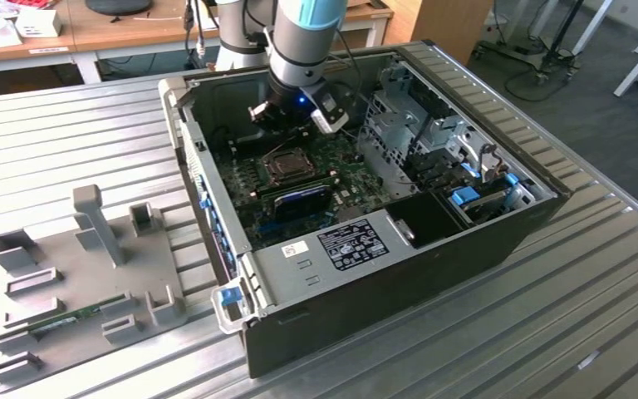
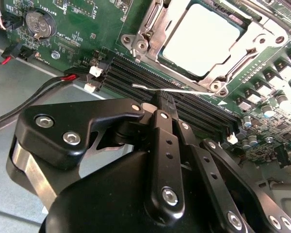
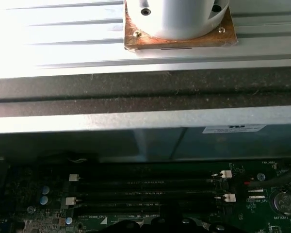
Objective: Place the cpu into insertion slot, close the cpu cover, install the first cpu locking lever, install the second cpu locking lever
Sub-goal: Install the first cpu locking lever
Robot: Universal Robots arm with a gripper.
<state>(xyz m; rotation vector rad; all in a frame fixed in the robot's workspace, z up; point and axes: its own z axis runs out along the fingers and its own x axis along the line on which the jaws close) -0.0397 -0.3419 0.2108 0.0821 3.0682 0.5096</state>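
The cpu point(image 2: 203, 31), a square chip with a silvery top, lies in the insertion slot point(image 2: 214, 86) on the green motherboard point(image 1: 347, 179). The cpu cover point(image 2: 254, 41), a silvery frame, lies flat around the chip. A thin metal locking lever point(image 2: 194, 91) stands raised, sticking out from the socket's corner over the memory slots. My black gripper point(image 2: 165, 103) is shut, its joined tips right at this lever's rod. I cannot tell whether the tips touch it. In the exterior view the gripper point(image 1: 295, 125) hangs inside the open case, just behind the socket point(image 1: 289, 166).
Long black memory slots point(image 3: 145, 187) run beside the socket. A coin battery point(image 2: 38, 22) and red and black cables point(image 2: 39, 92) sit near the case wall point(image 3: 145, 92). Drive cages point(image 1: 419, 133) fill the case's right in the exterior view. A grey fixture plate point(image 1: 86, 266) lies on the table.
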